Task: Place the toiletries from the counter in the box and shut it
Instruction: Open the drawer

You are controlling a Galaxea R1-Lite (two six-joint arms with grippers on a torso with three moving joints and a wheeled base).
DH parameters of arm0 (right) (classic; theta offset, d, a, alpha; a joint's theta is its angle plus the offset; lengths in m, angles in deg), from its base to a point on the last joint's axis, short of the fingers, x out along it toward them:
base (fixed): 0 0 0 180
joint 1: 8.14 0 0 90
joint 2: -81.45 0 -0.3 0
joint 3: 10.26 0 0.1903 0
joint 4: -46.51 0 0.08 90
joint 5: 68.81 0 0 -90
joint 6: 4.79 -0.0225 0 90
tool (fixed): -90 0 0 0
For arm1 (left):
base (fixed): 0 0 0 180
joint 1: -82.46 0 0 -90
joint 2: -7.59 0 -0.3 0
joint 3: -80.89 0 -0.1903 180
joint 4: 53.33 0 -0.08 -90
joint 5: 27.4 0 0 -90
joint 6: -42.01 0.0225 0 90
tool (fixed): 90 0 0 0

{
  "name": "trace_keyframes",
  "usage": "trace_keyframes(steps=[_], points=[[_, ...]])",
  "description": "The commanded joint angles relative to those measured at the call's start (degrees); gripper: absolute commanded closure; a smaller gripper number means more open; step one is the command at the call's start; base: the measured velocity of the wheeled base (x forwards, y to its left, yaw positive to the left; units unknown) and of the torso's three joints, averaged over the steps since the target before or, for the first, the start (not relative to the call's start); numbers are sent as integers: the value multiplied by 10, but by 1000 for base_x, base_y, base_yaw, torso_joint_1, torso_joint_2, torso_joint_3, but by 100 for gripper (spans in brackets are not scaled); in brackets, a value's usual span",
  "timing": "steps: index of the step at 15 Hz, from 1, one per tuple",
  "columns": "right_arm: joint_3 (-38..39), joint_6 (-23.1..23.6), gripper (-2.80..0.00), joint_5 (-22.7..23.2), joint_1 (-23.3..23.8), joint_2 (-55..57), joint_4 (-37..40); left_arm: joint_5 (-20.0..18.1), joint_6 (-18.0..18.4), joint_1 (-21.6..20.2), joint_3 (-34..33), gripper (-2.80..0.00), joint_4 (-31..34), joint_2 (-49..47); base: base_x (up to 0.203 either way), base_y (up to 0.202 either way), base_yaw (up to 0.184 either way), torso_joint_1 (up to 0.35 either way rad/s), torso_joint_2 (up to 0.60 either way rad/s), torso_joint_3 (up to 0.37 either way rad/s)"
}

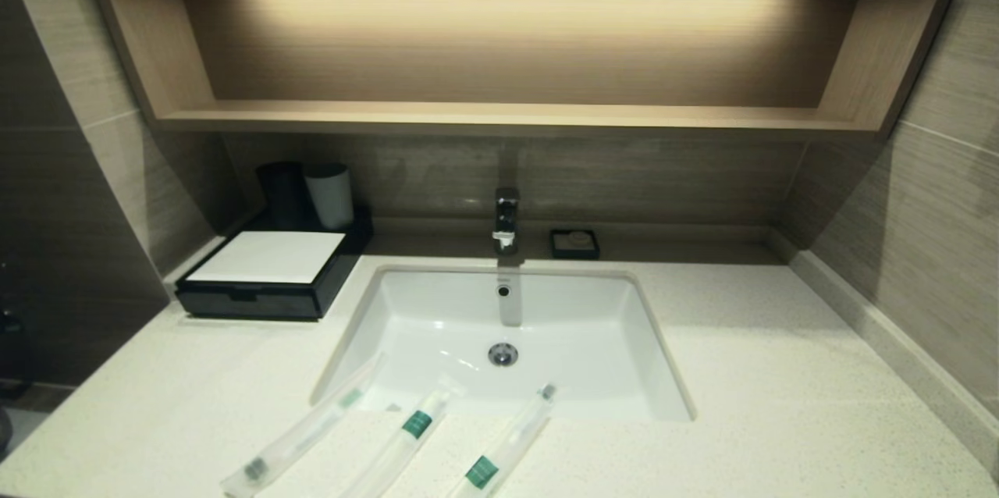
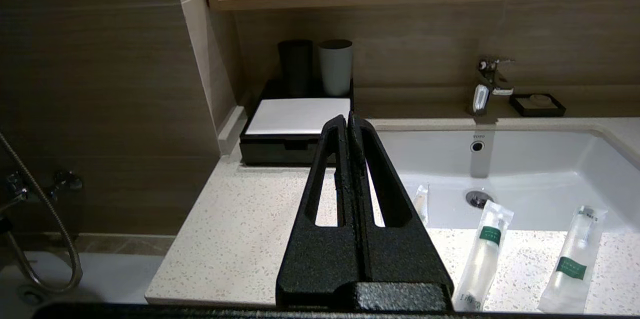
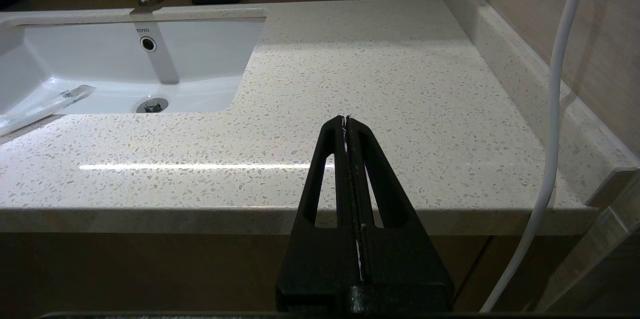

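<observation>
Counter [image 1: 780, 373]: we see the pale speckled slab with the white sink [image 1: 437, 311] set in at centre.
Toiletries: three sleeved items along the counter's front edge, at about 6 o'clock from the sink drain, all slanted and with their far ends reaching over the sink's front rim.
Dark-tipped sleeve [image 1: 304, 429]: leftmost, dark tip at the near end.
Middle sleeve [image 1: 406, 439]: green band [image 1: 417, 424] partway along it.
Right sleeve [image 1: 503, 443]: green band near its front end (small dark cap at the far end).
Box [image 1: 273, 275]: at 10 o'clock from the sink, against the left wall; white top panel flat, front drawer looks pushed in.
Cups: black cup [image 1: 282, 193] and a pale cup [image 1: 329, 195] stand side by side just behind the box.
Soap dish [image 1: 574, 243]: small and black, at 3 o'clock from the faucet [image 1: 506, 221].
Left gripper [image 2: 348, 120]: fingers pressed together, holding nothing; hangs off the counter's front edge, pointing toward the box.
Right gripper [image 3: 346, 121]: clenched on nothing, in front of the bare right stretch of counter, well apart from the toiletries.
Head view: we see neither arm.
</observation>
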Motion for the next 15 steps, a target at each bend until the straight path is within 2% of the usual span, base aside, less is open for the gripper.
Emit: trace_keyframes(steps=[1, 4, 7, 10, 15], points=[[0, 0, 0, 0, 0, 0, 0, 2, -8, 0, 5, 0, -7, -103, 0, 0, 0, 0, 0, 0], [0, 0, 0, 0, 0, 0, 0, 12, -20, 0, 4, 0, -25, -187, 0, 0, 0, 0, 0, 0], [0, 0, 0, 0, 0, 0, 0, 40, -28, 0, 5, 0, -39, -264, 0, 0, 0, 0, 0, 0], [0, 0, 0, 0, 0, 0, 0, 48, -59, -2, 4, 0, -52, -337, 0, 0, 0, 0, 0, 0], [0, 0, 0, 0, 0, 0, 0, 47, -63, -42, -2, 0, -99, -449, 0, 0, 0, 0, 0, 0]])
